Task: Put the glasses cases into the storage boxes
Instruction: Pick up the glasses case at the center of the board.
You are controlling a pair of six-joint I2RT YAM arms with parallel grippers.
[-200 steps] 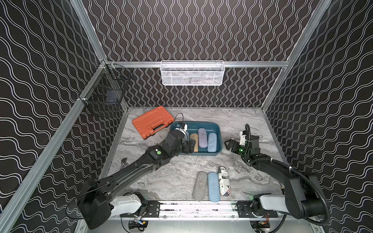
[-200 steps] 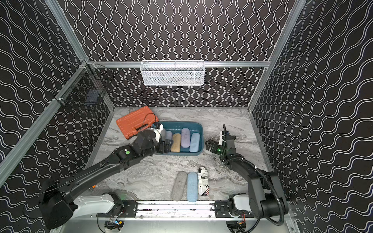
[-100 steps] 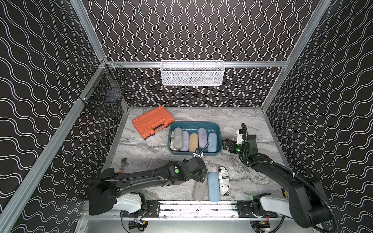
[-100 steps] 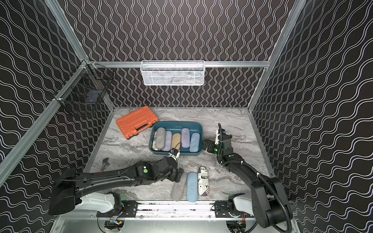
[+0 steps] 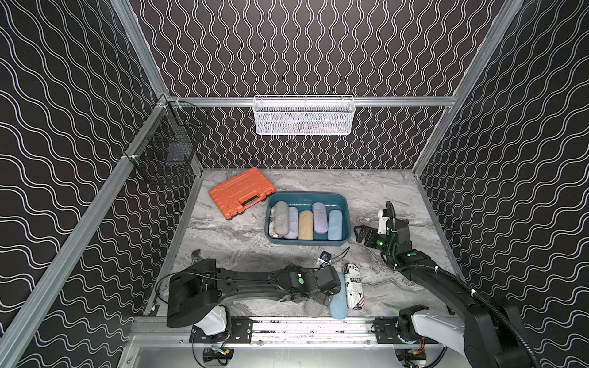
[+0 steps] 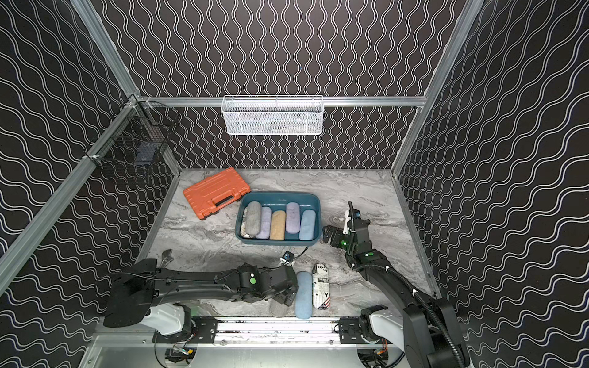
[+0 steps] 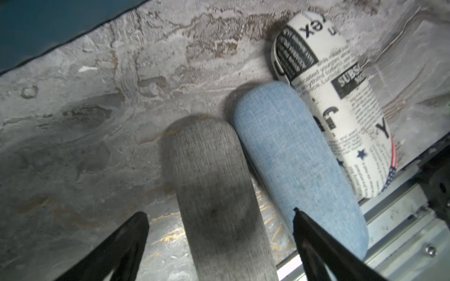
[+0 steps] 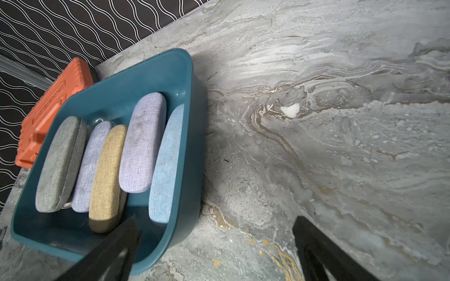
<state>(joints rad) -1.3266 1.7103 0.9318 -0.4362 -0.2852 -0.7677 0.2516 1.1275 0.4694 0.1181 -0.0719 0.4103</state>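
Tray (image 5: pixel 306 242): dark teal. Cases in tray, in row: grey case (image 5: pixel 281 218), lavender case (image 5: pixel 292 224), tan case (image 5: pixel 305 225), second lavender case (image 5: pixel 320 217), light blue case (image 5: pixel 335 225). Cases on surface (image 5: pixel 382 191): heathered grey front case (image 7: pixel 214 182); light blue front case (image 7: pixel 292 158); printed case (image 7: pixel 345 116), white with black newsprint, blue stars, red stripes. Surface: grey marble pattern, brown and gold veins. Tool case (image 5: pixel 239 194): orange, ribbed. Basket (image 5: pixel 304 121): white mesh. Wire basket (image 5: pixel 165 149): black. Walls (image 5: pixel 302 47): black, white wavy lines. Left fingers (image 7: pixel 117 253) and right fingers (image 8: pixel 323 255): black.
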